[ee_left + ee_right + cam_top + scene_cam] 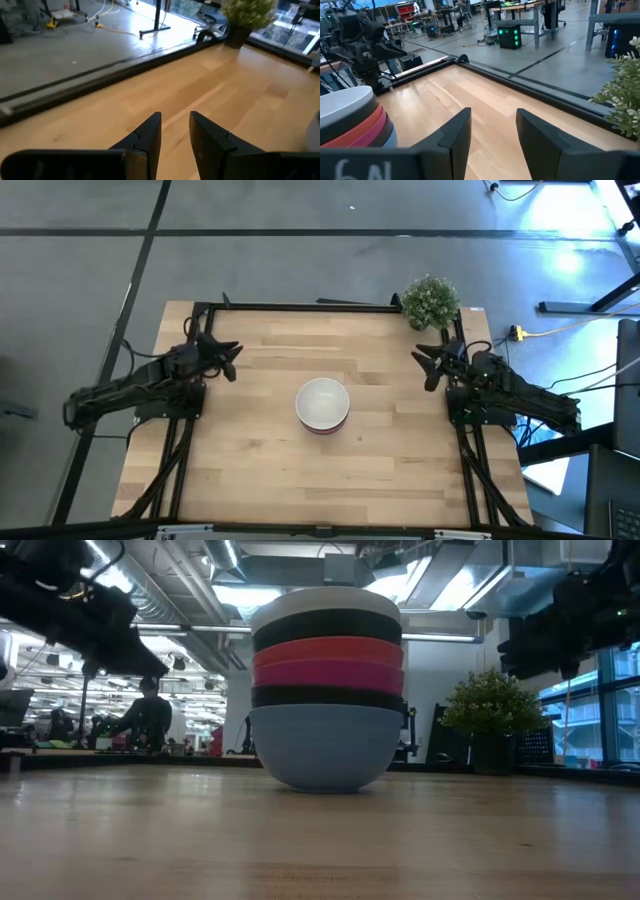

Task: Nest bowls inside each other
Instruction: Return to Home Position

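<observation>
The six bowls stand nested in one stack (322, 405) at the middle of the table. In the low view the stack (326, 690) shows, from the bottom up, blue, black, magenta-pink, red, black and white; the blue bowl's base rests on the wood. The right wrist view catches the stack's rims (350, 120). My left gripper (232, 358) hovers open over the table's left side, well away from the stack. My right gripper (428, 364) hovers open over the right side, also apart from it. Its fingers (492, 132) and the left ones (175, 130) hold nothing.
A small green potted plant (431, 301) stands at the far right corner, just beyond my right gripper. A black frame rail (300, 307) runs along the table's far edge. Bare wood lies all around the stack, widest toward the near edge.
</observation>
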Robot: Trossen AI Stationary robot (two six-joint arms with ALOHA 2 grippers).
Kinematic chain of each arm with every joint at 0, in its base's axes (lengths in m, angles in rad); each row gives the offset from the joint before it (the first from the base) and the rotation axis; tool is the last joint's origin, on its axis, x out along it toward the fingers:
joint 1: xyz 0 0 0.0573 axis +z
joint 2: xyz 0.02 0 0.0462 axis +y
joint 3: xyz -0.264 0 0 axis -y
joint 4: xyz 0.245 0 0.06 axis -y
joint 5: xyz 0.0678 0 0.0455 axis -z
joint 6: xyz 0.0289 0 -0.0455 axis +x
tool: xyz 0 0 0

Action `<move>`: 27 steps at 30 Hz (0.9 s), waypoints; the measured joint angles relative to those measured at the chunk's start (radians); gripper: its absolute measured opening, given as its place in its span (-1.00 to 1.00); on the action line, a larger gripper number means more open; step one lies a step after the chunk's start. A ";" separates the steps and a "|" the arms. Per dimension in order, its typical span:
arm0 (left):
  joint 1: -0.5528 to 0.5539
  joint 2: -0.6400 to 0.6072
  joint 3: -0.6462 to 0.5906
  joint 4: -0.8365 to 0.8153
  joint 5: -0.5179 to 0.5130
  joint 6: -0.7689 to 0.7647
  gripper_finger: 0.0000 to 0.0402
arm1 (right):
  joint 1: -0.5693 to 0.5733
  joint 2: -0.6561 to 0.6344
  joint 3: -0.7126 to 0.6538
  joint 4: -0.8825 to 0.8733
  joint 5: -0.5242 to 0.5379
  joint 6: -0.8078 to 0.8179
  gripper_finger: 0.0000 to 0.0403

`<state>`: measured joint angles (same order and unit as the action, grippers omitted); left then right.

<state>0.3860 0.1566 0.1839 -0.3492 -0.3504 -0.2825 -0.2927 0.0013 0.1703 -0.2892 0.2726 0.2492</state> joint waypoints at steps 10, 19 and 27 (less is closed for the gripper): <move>0.015 -0.022 -0.047 -0.001 0.004 -0.003 -0.52 | 0.000 0.000 0.000 -0.053 0.042 0.003 -0.21; 0.015 -0.022 -0.072 -0.011 0.007 -0.019 -0.53 | 0.000 0.000 0.000 -0.083 0.049 0.016 -0.21; 0.016 -0.033 -0.075 0.004 0.004 -0.003 -0.53 | 0.000 0.000 0.000 -0.041 0.060 0.007 -0.21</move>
<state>0.4019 0.1238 0.1093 -0.3450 -0.3461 -0.2855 -0.2924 0.0017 0.1703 -0.3306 0.3321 0.2566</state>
